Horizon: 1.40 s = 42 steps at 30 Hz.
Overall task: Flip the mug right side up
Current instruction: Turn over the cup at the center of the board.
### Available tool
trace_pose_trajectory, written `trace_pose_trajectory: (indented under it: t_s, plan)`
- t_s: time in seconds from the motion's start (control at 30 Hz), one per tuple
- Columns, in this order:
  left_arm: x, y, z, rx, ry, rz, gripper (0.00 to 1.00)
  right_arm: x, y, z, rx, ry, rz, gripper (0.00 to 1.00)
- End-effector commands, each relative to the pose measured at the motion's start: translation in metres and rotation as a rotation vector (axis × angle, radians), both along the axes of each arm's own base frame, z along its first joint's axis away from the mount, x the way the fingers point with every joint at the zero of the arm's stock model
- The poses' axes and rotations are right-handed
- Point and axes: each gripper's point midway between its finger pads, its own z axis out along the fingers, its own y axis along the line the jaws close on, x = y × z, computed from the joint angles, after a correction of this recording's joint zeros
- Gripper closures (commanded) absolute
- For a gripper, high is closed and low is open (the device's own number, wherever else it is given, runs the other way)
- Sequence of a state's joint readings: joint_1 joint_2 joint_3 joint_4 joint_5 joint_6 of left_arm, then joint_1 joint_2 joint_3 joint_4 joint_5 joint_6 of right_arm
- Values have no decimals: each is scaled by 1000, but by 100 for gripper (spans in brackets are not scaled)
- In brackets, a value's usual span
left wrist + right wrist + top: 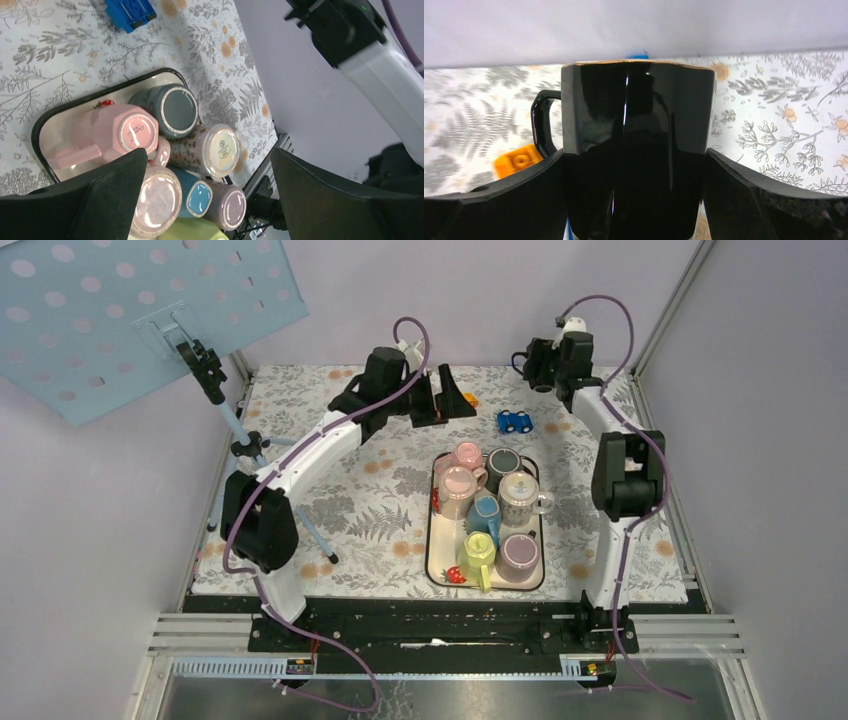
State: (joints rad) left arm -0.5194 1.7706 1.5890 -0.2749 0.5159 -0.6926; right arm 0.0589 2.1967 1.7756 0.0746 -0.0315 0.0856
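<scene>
A glossy black mug (639,115) fills the right wrist view, handle to the left and a tan edge at its far end. My right gripper (634,152) is shut on its sides and holds it off the table by the back wall (545,368). My left gripper (445,400) hangs open and empty over the back middle of the table. Through its fingers (209,150) I look down on the tray (55,130). Several mugs stand bottom up on the tray, among them a pink one (457,490), a dark grey one (503,462) and a blue one (487,512).
The tray (431,530) lies between the two arms, near the front. A blue toy car (516,422) and an orange brick (469,398) lie behind it. A blue perforated panel (140,310) on a tripod stand (245,445) occupies the left side. Walls close in the back and right.
</scene>
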Motion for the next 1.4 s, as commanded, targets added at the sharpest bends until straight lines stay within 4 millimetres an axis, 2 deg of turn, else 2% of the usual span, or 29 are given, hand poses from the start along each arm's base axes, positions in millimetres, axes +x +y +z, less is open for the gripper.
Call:
trace_pose_trajectory:
  t_s: [0.0,0.2,0.37,0.53,0.77,1.0,1.13,1.37]
  plan:
    - [23,-8,43,-88,-105,-6,1,-16,33,156,117,-367,129,95]
    - [48,-8,62,-107,-120,9,3,-65,71,192,208,-463,294,94]
    - [60,-1,72,-133,-126,7,8,-107,105,203,263,-507,468,94]
    - [57,6,69,-105,-109,-5,14,-137,136,205,242,-517,607,95]
    - [42,14,62,-76,-82,-24,23,-173,171,204,221,-545,764,96]
    - [25,22,65,-83,-70,-50,33,-193,186,206,231,-556,847,97]
    - [18,27,75,-109,-78,-63,39,-203,191,207,239,-563,899,98]
    - [11,25,82,-149,-60,-103,46,-209,197,205,227,-564,932,100]
